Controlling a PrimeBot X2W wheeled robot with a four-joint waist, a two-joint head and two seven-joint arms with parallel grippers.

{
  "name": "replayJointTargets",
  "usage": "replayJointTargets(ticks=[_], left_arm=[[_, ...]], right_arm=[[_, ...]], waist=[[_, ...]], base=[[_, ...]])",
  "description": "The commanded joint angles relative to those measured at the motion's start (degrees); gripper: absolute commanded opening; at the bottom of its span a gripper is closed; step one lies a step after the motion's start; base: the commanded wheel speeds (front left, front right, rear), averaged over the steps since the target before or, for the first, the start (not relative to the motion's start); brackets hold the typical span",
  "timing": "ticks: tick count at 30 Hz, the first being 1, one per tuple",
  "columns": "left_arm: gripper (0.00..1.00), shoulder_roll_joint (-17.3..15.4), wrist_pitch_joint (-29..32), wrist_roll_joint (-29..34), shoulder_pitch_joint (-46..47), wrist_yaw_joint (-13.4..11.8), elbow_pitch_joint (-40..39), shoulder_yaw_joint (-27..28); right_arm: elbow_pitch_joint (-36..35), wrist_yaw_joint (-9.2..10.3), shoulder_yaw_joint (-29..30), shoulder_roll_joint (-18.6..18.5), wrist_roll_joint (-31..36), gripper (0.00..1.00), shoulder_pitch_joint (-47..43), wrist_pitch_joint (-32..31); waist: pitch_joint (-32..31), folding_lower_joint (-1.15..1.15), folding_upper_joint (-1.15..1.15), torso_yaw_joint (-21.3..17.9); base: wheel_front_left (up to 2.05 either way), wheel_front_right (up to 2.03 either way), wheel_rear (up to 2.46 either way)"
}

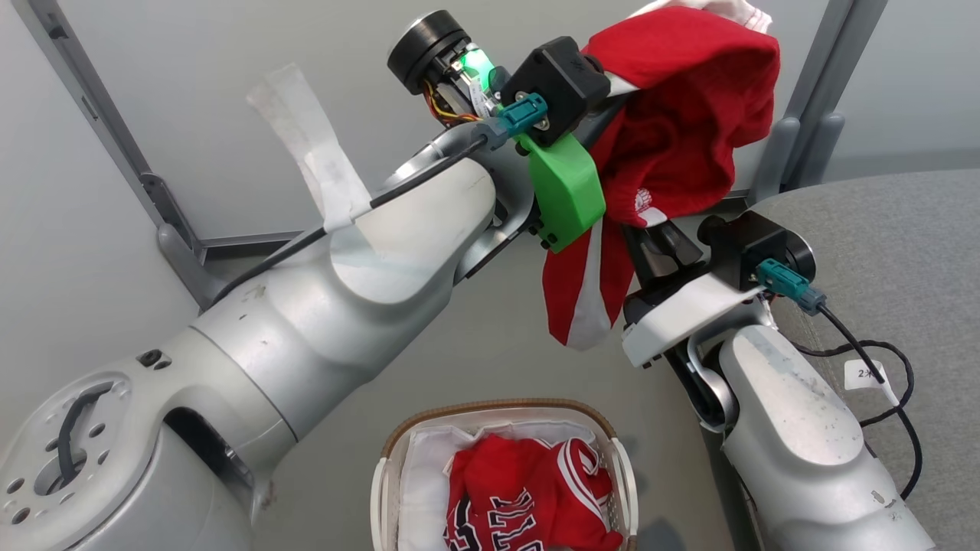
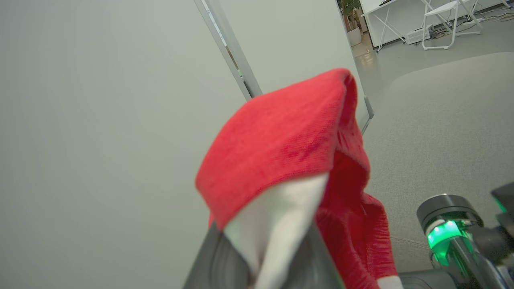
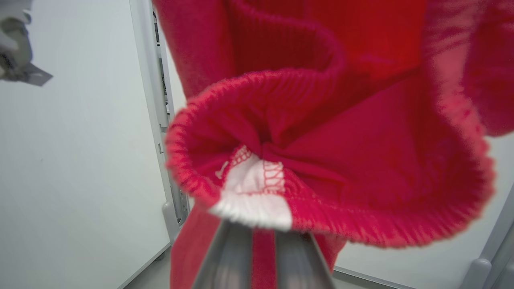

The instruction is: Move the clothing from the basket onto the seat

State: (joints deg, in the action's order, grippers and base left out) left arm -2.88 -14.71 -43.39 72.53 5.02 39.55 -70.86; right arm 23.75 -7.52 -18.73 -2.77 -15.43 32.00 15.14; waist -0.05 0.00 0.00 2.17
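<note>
Red knit garment with white trim hangs aloft beside the grey woven couch seat, pinched by left hand and right hand, both closed on it. Risk: uneven pulling could slip a thin pinch, dropping it short.

Pale wall panels, metal posts, grey floor — white chair beyond

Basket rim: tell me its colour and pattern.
Brown, woven; the basket rim shows best in the head view.
</note>
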Motion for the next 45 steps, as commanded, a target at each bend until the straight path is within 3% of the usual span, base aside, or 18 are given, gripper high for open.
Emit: replayJointTargets(ticks=[1,11,15,16,35,45], left_arm=[[0.00,0.0,-0.3,-0.8,-0.8,-0.3,0.6,0.2],[0.00,-0.1,-0.5,-2.5,-3.9,0.9,4.0,2.3],[0.49,-0.8,-0.5,-3.5,-6.8,1.0,3.0,4.8],[1.00,-1.0,-0.4,-3.6,-7.7,1.0,2.8,5.5],[1.00,-3.0,-0.5,0.7,-35.2,1.1,-1.0,21.7],[1.00,-2.3,-0.5,7.2,-45.6,2.0,-3.5,30.4]], right_arm=[[-0.3,0.06,0.4,-0.2,0.4,0.00,0.1,0.0],[-2.1,0.06,3.4,-0.2,2.7,0.00,-1.0,0.0],[-3.2,0.06,4.6,-0.2,4.3,0.00,-1.2,0.0],[-3.5,0.06,4.9,-0.2,4.7,0.00,-1.2,0.0],[-6.4,0.06,8.7,-0.2,7.6,0.00,-3.7,0.0],[-7.4,0.06,9.8,-0.2,8.3,0.00,-4.8,0.0]], waist=[[0.1,0.00,0.00,0.0],[0.9,0.00,0.00,-0.2],[1.1,0.00,0.00,-0.3],[1.1,0.00,0.00,-0.3],[1.2,0.00,0.00,-1.0],[1.0,0.00,0.00,-3.2]], base=[[0.00,0.00,0.00],[0.00,0.00,0.00],[0.00,0.00,0.00],[0.00,0.00,0.00],[0.00,0.00,0.00],[0.00,0.00,0.00]])
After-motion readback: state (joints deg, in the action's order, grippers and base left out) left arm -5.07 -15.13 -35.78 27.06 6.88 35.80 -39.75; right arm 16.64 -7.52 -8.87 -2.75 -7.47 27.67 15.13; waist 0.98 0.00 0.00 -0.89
